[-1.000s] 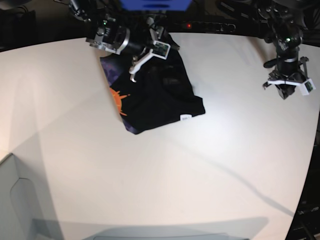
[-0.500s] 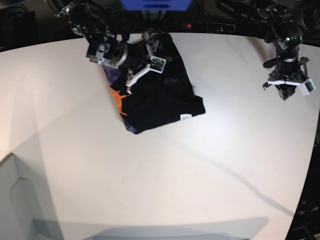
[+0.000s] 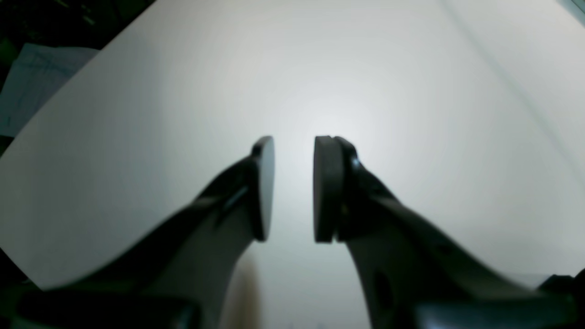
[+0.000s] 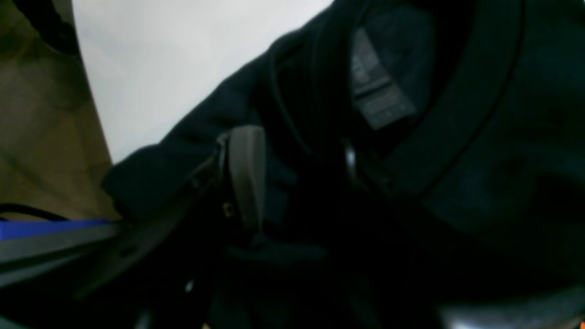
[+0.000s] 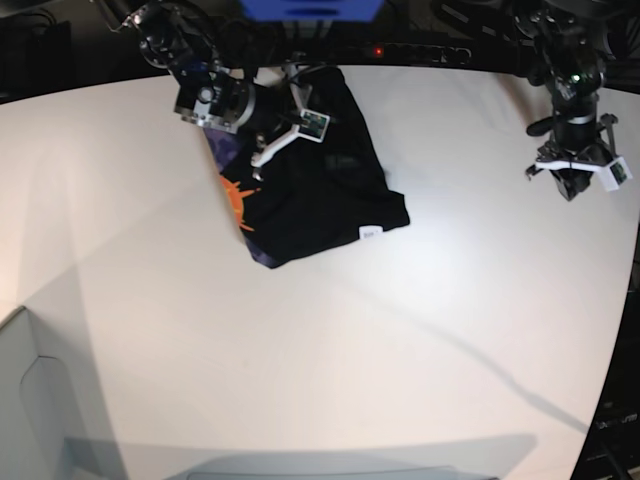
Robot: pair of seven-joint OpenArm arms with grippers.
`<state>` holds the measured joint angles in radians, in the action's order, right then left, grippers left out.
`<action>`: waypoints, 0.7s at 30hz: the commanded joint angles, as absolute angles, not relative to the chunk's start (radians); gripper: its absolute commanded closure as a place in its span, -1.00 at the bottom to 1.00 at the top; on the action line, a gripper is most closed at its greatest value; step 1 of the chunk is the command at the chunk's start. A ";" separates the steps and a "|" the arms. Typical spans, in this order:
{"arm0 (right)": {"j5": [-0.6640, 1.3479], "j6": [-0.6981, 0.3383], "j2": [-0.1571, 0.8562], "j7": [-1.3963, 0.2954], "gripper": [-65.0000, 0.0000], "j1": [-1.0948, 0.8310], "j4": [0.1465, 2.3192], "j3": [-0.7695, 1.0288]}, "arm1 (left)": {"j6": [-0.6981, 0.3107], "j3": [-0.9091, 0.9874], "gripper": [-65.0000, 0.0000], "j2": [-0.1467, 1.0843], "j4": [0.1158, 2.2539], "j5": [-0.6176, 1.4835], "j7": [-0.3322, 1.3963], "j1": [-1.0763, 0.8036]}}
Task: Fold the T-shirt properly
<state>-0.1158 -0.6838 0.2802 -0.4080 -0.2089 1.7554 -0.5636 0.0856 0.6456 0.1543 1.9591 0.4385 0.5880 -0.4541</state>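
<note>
The large black cloth T-shirt point(image 5: 318, 185) with an orange print lies folded at the far side of the white counter point(image 5: 400, 330). The right claw point(image 4: 292, 183) hovers above it, fingers parted over dark fabric. The left claw point(image 3: 294, 189) hangs well apart over bare counter, parted and empty.

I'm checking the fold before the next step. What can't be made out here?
- T-shirt print: base view, mostly folded under.
- White label: base view, too small to read.
- Collar tag: right wrist view, blurred.
</note>
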 commanded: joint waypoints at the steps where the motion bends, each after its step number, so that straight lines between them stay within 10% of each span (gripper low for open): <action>1: -0.099 -0.698 0.280 -0.386 0.39 -0.200 1.771 -0.564 | 0.085 0.651 0.56 0.165 1.977 0.437 0.567 -0.455; 6: -0.099 -0.698 0.277 -0.386 0.48 -0.200 1.771 -0.564 | 0.085 0.651 0.56 0.165 1.977 0.437 0.567 -0.455; 11: -0.147 -0.698 0.274 -0.386 1.00 -0.200 1.771 -0.564 | 0.085 0.651 0.56 0.165 1.977 0.437 0.567 -0.455; 21: -0.203 -0.698 0.248 -0.386 1.00 -0.240 1.896 -0.638 | 0.085 0.653 0.56 0.165 1.983 0.437 0.567 -0.455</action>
